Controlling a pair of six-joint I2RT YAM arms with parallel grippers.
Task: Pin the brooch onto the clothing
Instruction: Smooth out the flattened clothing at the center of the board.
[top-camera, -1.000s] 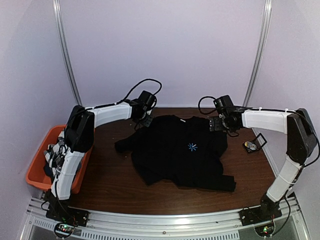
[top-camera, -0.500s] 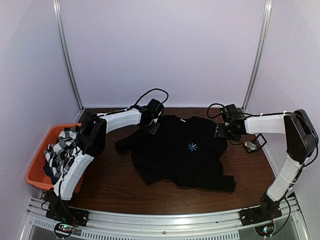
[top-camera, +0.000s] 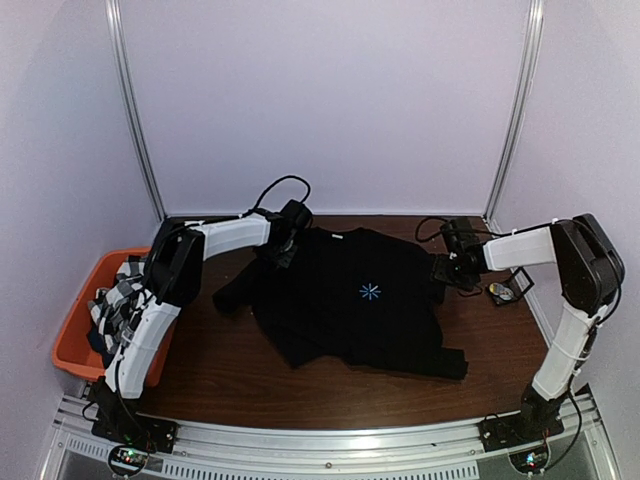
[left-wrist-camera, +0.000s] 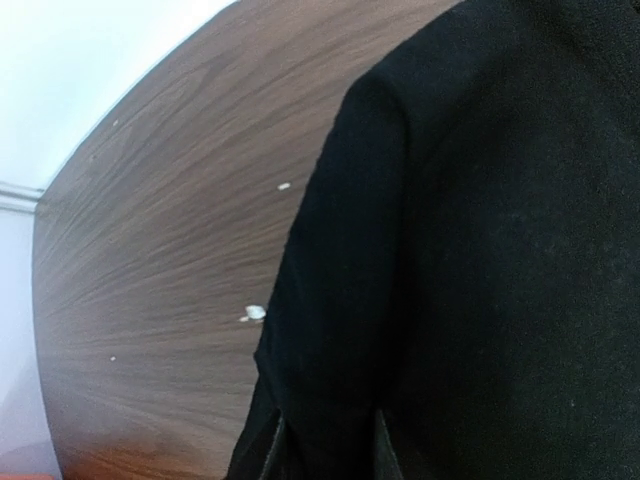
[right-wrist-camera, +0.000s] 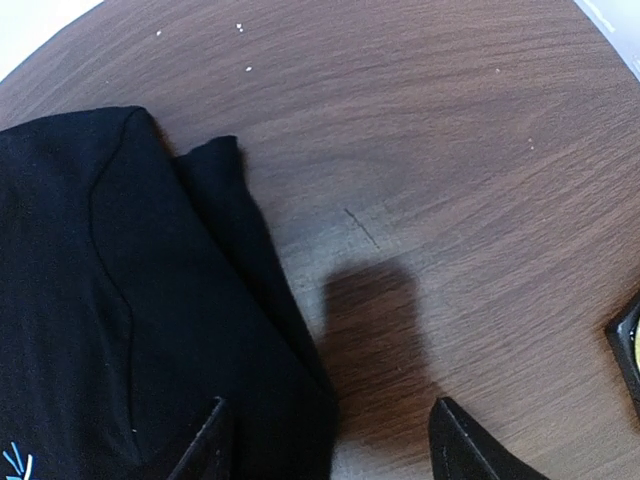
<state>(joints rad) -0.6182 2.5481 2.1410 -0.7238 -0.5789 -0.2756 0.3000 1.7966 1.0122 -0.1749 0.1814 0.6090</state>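
Under the left pincer (left-wrist-camera: 328, 445), between its two fingers, sits a fold of the black T-shirt (top-camera: 360, 310) near the shoulder. The jaws stand narrow w/ cloth in the gap, so I read that as a pinch on the shirt. The right pincer (right-wrist-camera: 328, 420) is spread wide and grips nothing. One finger is over the sleeve edge, the other over bare table (right-wrist-camera: 450, 150).

The shirt lies on the table betw. the two pincers, starburst print (top-camera: 370, 291) facing up, the hem on the bases' side rumpled. Beyond the right pincer, on its side away from the shirt, is a small black tray (top-camera: 518, 284) w/ a yellowish bit in it. That's prob. the brooch (top-camera: 502, 292), but it's too small to be sure.

Step in hand, as I judge it, is spreading the shirt flat before any pinning. To do it well:
- Hold the left pinch firm.
- Shift the right pincer a touch toward the shirt so both fingers straddle the sleeve edge, then close.
- Pull outward, low and slow, so the chest goes taut w/o bunching.
- Stop short of the tray; a dragged sleeve could knock it.

Count: 2 arms, 2 pincers, 1 T-shirt, 1 print, 1 tray, 1 orange bin (top-camera: 72, 350), 1 checked cloth (top-camera: 118, 300) in that bin.
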